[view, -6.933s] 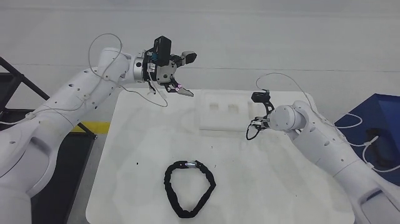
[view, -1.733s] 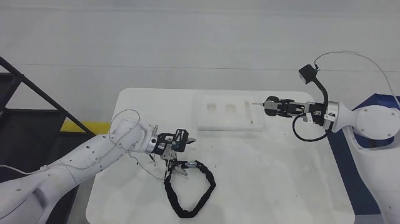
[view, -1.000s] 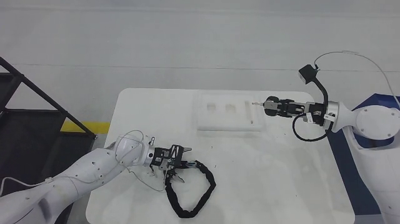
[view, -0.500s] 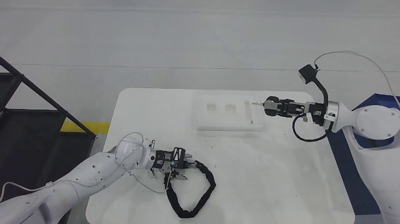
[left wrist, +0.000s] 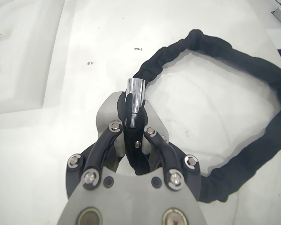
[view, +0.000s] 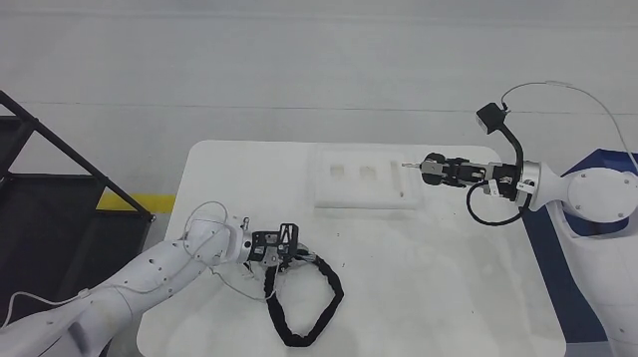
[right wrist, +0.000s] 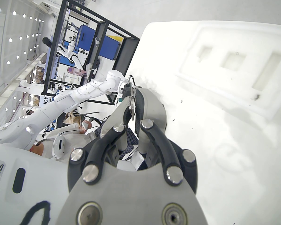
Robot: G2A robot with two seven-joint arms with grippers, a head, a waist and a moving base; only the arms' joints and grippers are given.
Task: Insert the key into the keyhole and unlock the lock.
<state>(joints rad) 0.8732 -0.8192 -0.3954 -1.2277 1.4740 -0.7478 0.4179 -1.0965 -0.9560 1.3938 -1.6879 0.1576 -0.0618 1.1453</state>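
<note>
A black fabric-sleeved chain lock (view: 307,307) lies in a loop on the white table (view: 449,287) near its front left. My left gripper (view: 283,245) is shut on the lock's black body, and the chrome cylinder (left wrist: 135,94) sticks out past the gripper (left wrist: 133,111) while the chain (left wrist: 248,71) trails away over the table. Over the table's back right, my right gripper (view: 431,170) hangs in the air, shut on the key (view: 409,167). In the right wrist view the key (right wrist: 131,105) shows as a small metal piece in the closed gripper (right wrist: 132,101).
A white foam tray (view: 364,199) with shallow recesses sits at the back middle of the table, between the two grippers; its rim (right wrist: 220,83) lies beyond the right gripper. A black frame stands off the table's left side. The table's right half is bare.
The left arm came down from the back left to the chain and its gripper shut on the lock body, raising it slightly. The right arm has held still with the key.
</note>
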